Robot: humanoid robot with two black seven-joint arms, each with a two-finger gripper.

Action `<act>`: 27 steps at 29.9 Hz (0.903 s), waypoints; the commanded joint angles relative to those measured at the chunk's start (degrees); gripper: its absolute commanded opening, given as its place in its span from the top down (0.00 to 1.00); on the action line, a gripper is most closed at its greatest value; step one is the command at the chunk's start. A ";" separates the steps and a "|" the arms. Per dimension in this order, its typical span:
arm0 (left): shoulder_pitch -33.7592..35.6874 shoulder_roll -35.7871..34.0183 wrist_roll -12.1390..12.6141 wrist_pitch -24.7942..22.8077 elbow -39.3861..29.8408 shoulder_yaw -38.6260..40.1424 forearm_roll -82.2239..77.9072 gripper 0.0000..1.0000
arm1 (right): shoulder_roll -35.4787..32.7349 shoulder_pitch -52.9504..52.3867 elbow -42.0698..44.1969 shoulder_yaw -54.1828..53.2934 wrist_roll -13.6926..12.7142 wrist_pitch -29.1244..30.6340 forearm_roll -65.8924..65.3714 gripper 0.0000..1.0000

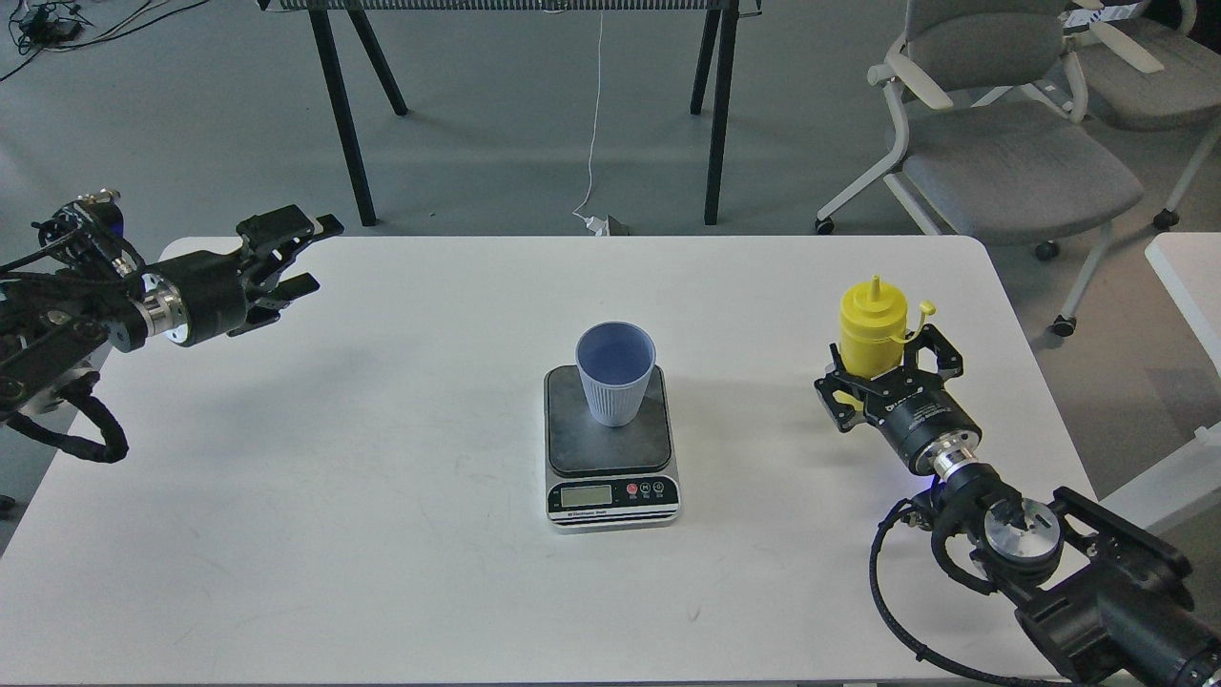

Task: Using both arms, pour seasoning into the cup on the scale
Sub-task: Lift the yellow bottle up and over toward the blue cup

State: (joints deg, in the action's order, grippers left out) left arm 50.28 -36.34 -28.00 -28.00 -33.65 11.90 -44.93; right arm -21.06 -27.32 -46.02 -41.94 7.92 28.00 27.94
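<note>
Counting from my far-off seat, I see one blue cup [615,372], one kitchen scale [611,448], one yellow squeeze bottle [870,329], two black arms and one white table [382,496]. The cup is light blue with thin lines down its sides and no handle. It stands upright on the dark top of the scale, near the middle of the table. The scale has a silver front with a small screen and a red button. The bottle is yellow with a pointy tip, and its little cap hangs off to the side. It is held upright in the air near the table's right edge. My right gripper [882,377] has its fingers around the bottle's lower part. My left gripper [291,262] hangs over the left side with its fingers spread apart, holding nothing.
</note>
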 commanded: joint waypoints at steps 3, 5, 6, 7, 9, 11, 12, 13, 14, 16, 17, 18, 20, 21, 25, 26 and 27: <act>0.16 -0.05 0.00 0.00 -0.01 0.14 0.19 0.01 | -11.80 -14.13 -2.76 1.76 -0.97 0.00 -2.88 0.95; 0.16 -0.05 0.00 0.00 -0.01 0.67 0.10 0.01 | -14.61 -21.95 -2.67 4.39 -2.81 0.00 -9.27 0.95; 0.16 -0.05 0.00 0.00 -0.01 0.84 0.10 0.01 | -14.80 -25.20 -2.67 5.80 -3.61 0.00 -12.62 0.95; 0.16 -0.05 0.00 0.00 -0.01 1.02 0.10 0.01 | -14.71 -28.72 -2.75 7.55 -4.23 0.00 -16.65 0.95; 0.25 -0.14 0.00 0.00 -0.01 1.20 0.19 0.01 | -14.10 -34.09 -3.10 10.63 -4.50 0.00 -24.56 0.96; 0.25 -0.14 0.00 0.00 -0.01 1.20 0.19 0.01 | -12.88 -37.96 -3.28 13.36 -4.50 0.00 -32.73 0.96; 0.25 -0.22 0.00 0.00 -0.01 1.37 0.19 0.01 | -11.82 -39.37 -3.20 14.33 -4.58 0.00 -36.52 0.96; 0.25 -0.40 0.00 0.00 -0.01 1.63 0.19 0.01 | -10.07 -40.87 -3.19 15.12 -4.84 0.00 -41.34 0.96; 0.25 -0.66 0.00 0.00 -0.01 1.81 0.19 0.01 | -8.05 -41.93 -3.11 15.57 -5.46 0.00 -46.17 0.96; 0.16 -1.01 0.00 0.00 -0.01 1.99 0.19 0.01 | -4.10 -42.73 -3.02 15.66 -7.21 0.00 -55.23 0.96; 0.16 -1.01 0.00 0.00 -0.01 1.99 0.10 0.01 | -2.69 -42.90 -3.11 15.66 -8.09 -0.66 -58.50 0.96; 0.16 -1.01 0.00 0.00 -0.01 1.99 0.19 0.01 | -1.02 -42.90 -3.11 15.83 -8.71 -1.53 -62.27 0.96; 0.16 -1.01 0.00 0.00 -0.01 1.99 0.10 0.01 | 1.27 -42.82 -2.58 16.18 -9.41 -3.20 -67.99 0.96; 0.16 -1.01 0.00 0.00 -0.01 1.99 0.19 0.01 | 2.24 -42.64 -2.32 16.71 -9.59 -4.26 -70.54 0.96; 0.16 -0.93 0.00 0.00 -0.01 1.99 0.19 0.01 | 7.60 -42.64 1.45 22.59 -9.68 -9.79 -78.12 0.95; 0.16 -0.93 0.00 0.00 -0.01 1.99 0.19 0.01 | 8.66 -42.73 2.42 23.47 -9.68 -10.85 -78.30 0.95; 0.16 -0.93 0.00 0.00 -0.01 2.08 0.19 0.01 | 9.45 -42.73 3.13 24.18 -9.68 -11.82 -78.39 0.95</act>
State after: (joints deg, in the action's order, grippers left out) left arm 50.46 -37.36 -28.00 -28.00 -33.67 13.89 -44.74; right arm -14.61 -70.04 -45.36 -20.58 -1.75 19.35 -48.54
